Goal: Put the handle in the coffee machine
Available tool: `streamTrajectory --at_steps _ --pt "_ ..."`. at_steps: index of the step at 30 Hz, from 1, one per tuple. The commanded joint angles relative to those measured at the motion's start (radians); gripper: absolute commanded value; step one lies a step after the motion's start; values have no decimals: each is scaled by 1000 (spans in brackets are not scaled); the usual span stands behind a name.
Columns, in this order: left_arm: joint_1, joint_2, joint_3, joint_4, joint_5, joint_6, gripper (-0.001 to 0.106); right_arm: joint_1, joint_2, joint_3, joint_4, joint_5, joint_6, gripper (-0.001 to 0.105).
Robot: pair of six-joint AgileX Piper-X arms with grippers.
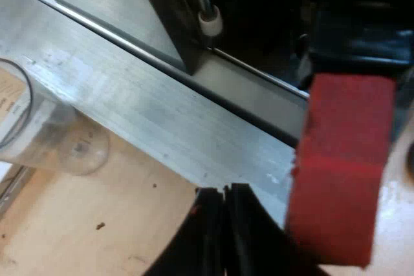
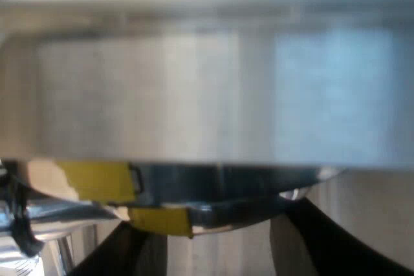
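Slip risk: holder's red handle end (image 1: 343,166) sits at espresso machine's front (image 1: 162,114), just beside left gripper (image 1: 224,224), fingers (image 1: 210,240) pressed together on nothing, so w/o a grip any nudge could skid off; right gripper (image 2: 217,218) gapes wide.

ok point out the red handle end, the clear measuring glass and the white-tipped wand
red end of the dark handle (image 1: 339,166), left wrist view, middle of the red face
clear measuring glass (image 1: 52,127), left wrist view, its side wall
white-tipped metal wand (image 1: 210,22), left wrist view, its white tip
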Motion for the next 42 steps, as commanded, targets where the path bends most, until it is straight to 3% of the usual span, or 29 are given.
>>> streamTrajectory --at_steps 1,10,15,21,27,34,38,41,42 --pt "-5 -17 -11 34 26 6 1 -8 -33 -20 -98 6 -1 39" --pt "-5 -24 -11 150 88 6 1 -8 -33 -20 -98 6 -3 39" --pt "-5 -24 -11 215 168 -54 1 -8 -33 -20 -98 2 -11 39" --pt "-5 -24 -11 289 214 -60 1 -8 -33 -20 -98 -4 -47 39" --pt "-5 -24 -11 302 253 -113 1 -8 -33 -20 -98 -11 -47 39" --pt "-9 -38 -3 324 273 -120 1 -4 -33 -20 -98 -11 -47 39" --pt "-52 -67 36 315 274 -120 1 -4 -33 -20 -98 -11 -47 39" --pt "-77 -81 57 287 274 -145 1 1 -33 -20 -98 -11 -47 39" --pt "-96 -93 63 256 263 -194 1 3 -33 -20 -98 -11 -49 39"
